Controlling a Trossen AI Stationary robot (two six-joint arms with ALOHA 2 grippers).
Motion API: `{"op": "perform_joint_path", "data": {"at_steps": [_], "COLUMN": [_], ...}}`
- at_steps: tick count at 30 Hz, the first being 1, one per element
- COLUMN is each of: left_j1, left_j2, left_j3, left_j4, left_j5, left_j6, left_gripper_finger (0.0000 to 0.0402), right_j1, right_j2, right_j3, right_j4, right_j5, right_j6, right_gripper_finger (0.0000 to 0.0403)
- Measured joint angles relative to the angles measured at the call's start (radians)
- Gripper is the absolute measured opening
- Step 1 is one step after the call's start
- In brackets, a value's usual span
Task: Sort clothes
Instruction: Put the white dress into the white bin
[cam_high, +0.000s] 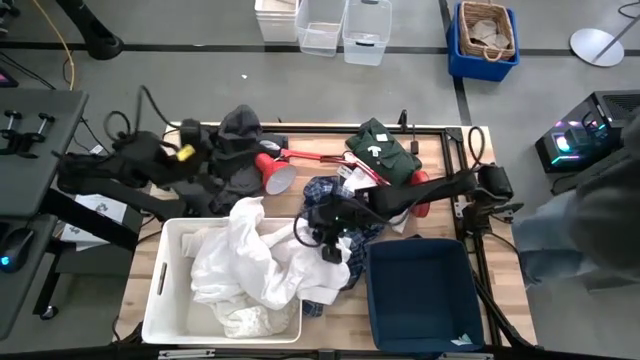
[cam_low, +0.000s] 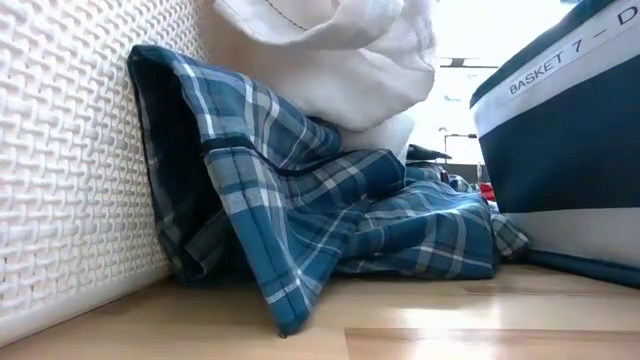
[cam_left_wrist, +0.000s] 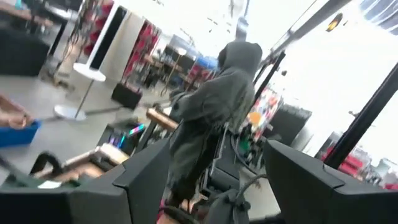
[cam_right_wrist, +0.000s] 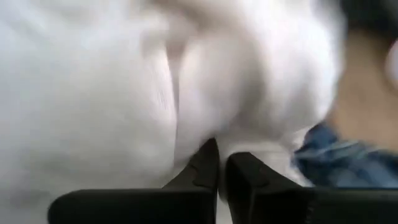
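Clothes lie spread over the wooden table (cam_high: 440, 150) from above: a white garment (cam_high: 250, 262) spills out of the white bin (cam_high: 165, 300) over its right rim, and the plaid shirt (cam_high: 330, 195) beneath is mostly covered by it and by the right arm. A dark green garment (cam_high: 383, 150) sits near the far edge beside the red desk lamp (cam_high: 275, 172), a dark grey one (cam_high: 238, 125) left of the lamp. The right gripper (cam_high: 325, 243) is down at the white cloth's edge, beside the navy bin (cam_high: 420, 295); the left gripper (cam_high: 215, 165) moves high above the table near the lamp. From table height, plaid folds against the white bin wall show, with white cloth overhanging. The left wrist view shows 2 fingers (cam_left_wrist: 149, 180) spread wide and a hooded person (cam_left_wrist: 211, 118) beyond. The right wrist view is blurred: its fingers (cam_right_wrist: 199, 171) are pressed together against white fabric, and I cannot tell whether any is pinched.
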Motion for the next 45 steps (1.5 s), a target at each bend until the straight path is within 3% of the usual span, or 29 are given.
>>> {"op": "perform_joint_path", "data": {"at_steps": [4, 11, 16, 20, 24, 29, 33, 40, 45], "left_j1": [0.0, 0.0, 0.0, 0.0, 0.0, 0.0, 0.0, 0.0, 0.0], "left_j2": [-0.036, -0.087, -0.094, -0.089, -0.089, -0.091, -0.085, -0.074, -0.067], "left_j3": [0.0, 0.001, 0.001, 0.001, 0.0, 0.0, 0.0, 0.0, 0.0], "left_j4": [0.059, 0.095, 0.096, 0.095, 0.093, 0.094, 0.081, 0.077, 0.074], "left_j5": [-0.002, -0.031, -0.078, -0.082, -0.082, -0.086, -0.095, -0.109, -0.111], "left_j6": [0.054, 0.115, 0.145, 0.159, 0.159, 0.158, 0.14, 0.114, 0.113], "left_gripper_finger": [0.0248, 0.0248, 0.0248, 0.0248, 0.0248, 0.0248, 0.0248, 0.0248, 0.0248], "right_j1": [-0.006, 0.018, 0.025, 0.033, 0.033, 0.052, 0.074, 0.081, 0.05], "right_j2": [-0.004, 0.033, 0.17, 0.356, 0.432, 0.482, 0.507, 0.477, 0.383], "right_j3": [0.211, 0.538, 0.709, 0.871, 0.791, 0.787, 0.783, 0.785, 0.785], "right_j4": [-0.039, 0.153, 0.3, 0.418, 0.654, 0.55, 0.372, 0.29, 0.168], "right_j5": [-0.017, -0.129, -0.273, -0.416, -0.5, -0.518, -0.43, -0.42, -0.396], "right_j6": [-0.055, -0.125, -0.08, 0.031, 0.227, 0.252, 0.201, 0.087, -0.038], "right_gripper_finger": [0.0003, 0.0001, 0.0001, 0.0001, 0.0, 0.0, 0.0017, 0.0138, 0.0221]}}
